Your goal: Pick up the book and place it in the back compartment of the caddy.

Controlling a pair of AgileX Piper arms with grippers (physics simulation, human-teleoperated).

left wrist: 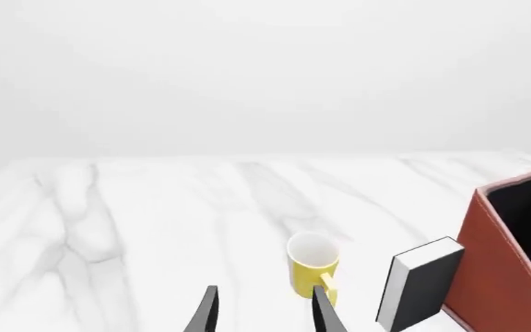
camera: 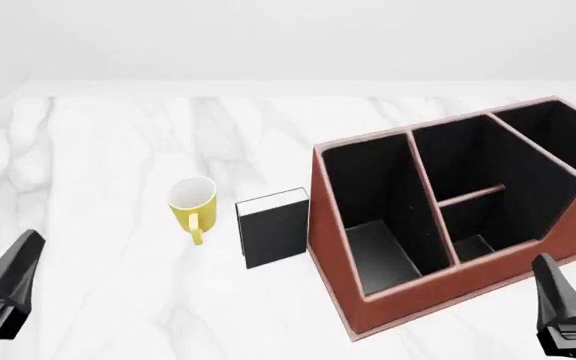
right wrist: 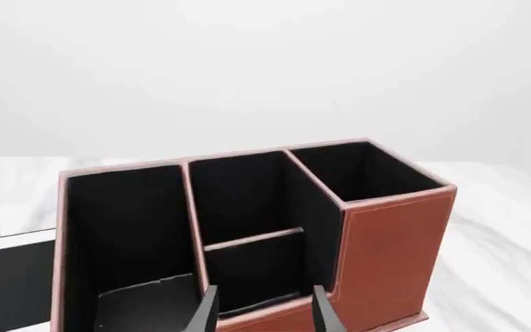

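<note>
The black book stands upright on the table between the yellow mug and the reddish-brown caddy, close to the caddy's left wall. In the caddy's middle strip a short cross divider splits two squarish cells; the back compartment is the one farther from the low outer wall. My left gripper is open and empty at the near left, short of the mug and book. My right gripper is open and empty just in front of the caddy's low wall, facing the front compartment.
The caddy also has a long narrow cell on its left and a tall cell at the far right. The white marble table stretches left and far beyond the mug.
</note>
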